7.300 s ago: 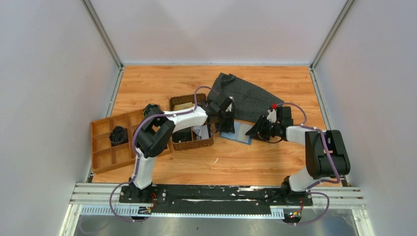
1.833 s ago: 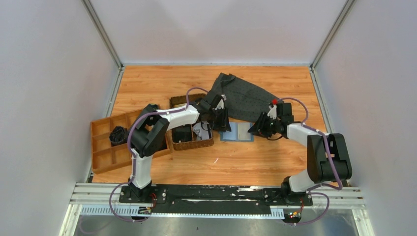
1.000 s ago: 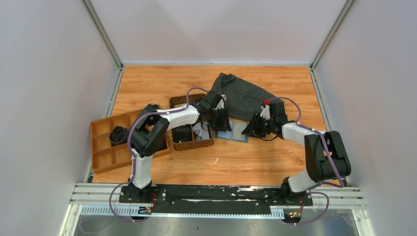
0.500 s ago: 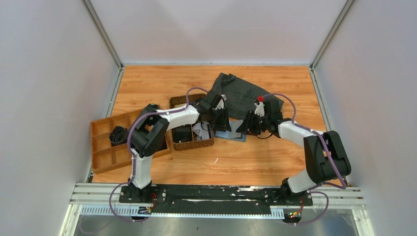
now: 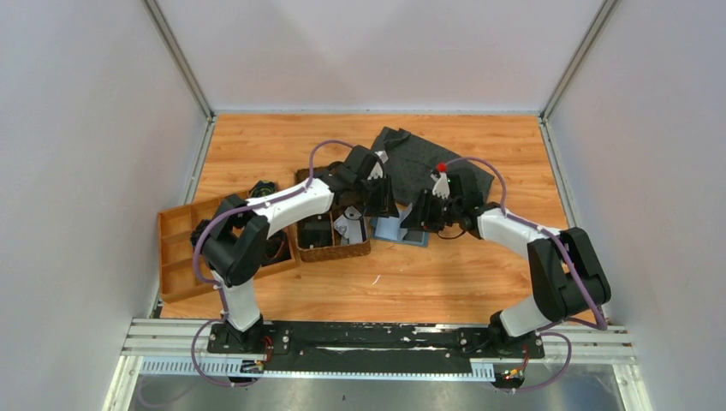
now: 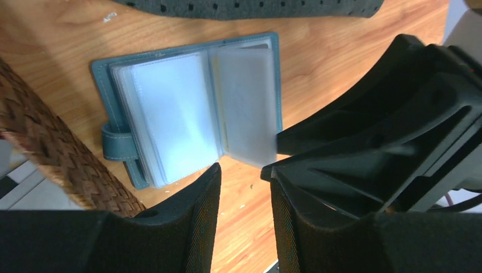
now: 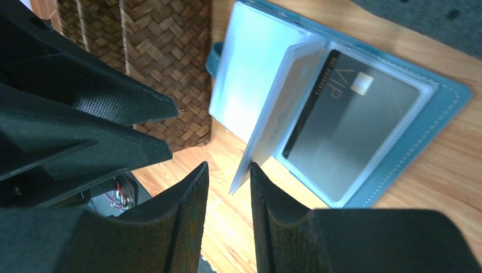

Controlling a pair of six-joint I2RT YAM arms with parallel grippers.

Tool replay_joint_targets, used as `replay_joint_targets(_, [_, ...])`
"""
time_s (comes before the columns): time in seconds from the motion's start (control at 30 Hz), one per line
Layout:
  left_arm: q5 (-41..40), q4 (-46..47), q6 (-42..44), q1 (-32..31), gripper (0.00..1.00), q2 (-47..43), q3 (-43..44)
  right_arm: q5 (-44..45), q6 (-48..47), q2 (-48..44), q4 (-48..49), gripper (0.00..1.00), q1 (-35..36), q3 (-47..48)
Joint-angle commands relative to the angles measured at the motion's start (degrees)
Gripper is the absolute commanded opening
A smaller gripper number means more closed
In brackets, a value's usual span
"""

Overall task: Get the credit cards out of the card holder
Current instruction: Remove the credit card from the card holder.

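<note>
The card holder (image 6: 187, 108) lies open on the table beside the woven basket (image 7: 165, 57); the right gripper (image 7: 228, 170), narrowly parted, straddles the lifted sleeve (image 7: 278, 108); the left gripper (image 6: 241, 170) hovers narrow and empty; best pin the cover, then pinch the dark card (image 7: 347, 131).

Card holder (image 6: 187, 108) matt, sleeves (image 6: 244, 102) glossy plastic; basket (image 6: 51, 153) rough woven.

I find open table (image 5: 411, 287) in front of the card holder (image 5: 388, 229). The woven basket (image 5: 342, 253) sits beside its left edge, the dark cloth (image 5: 428, 158) lies just behind, and the left gripper (image 6: 241, 169) and right gripper (image 7: 228, 166) crowd overhead.
</note>
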Motion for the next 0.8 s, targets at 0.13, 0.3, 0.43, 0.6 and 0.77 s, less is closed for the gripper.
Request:
replay_joint_targets(0.13, [-1.99, -2.12, 0.08, 0.88, 0.40, -2.76, 0.39, 0.15, 1.03, 1.81, 1.37, 0.36, 3.06, 3.29])
replay_joint_targets(0.3, [-2.71, -2.29, -0.22, 1.13, 0.40, -3.46, -0.10, -3.13, 1.61, 6.05, 2.97, 0.36, 3.76, 4.83])
replay_joint_targets(0.43, [-2.95, -2.46, -0.22, 1.14, 0.40, -4.04, -0.45, -3.94, 1.33, 6.80, 2.85, 0.37, 3.90, 5.48])
replay_joint_targets(0.6, [-2.97, -2.32, -0.20, 1.23, 0.40, -4.04, -0.62, -0.28, -0.60, 2.68, 0.66, 0.37, 3.65, 4.25])
replay_joint_targets(0.77, [0.70, 0.69, -1.28, 1.14, 0.41, -1.85, -0.94, 2.79, 0.25, -0.35, 0.50, 0.37, 1.84, 0.48])
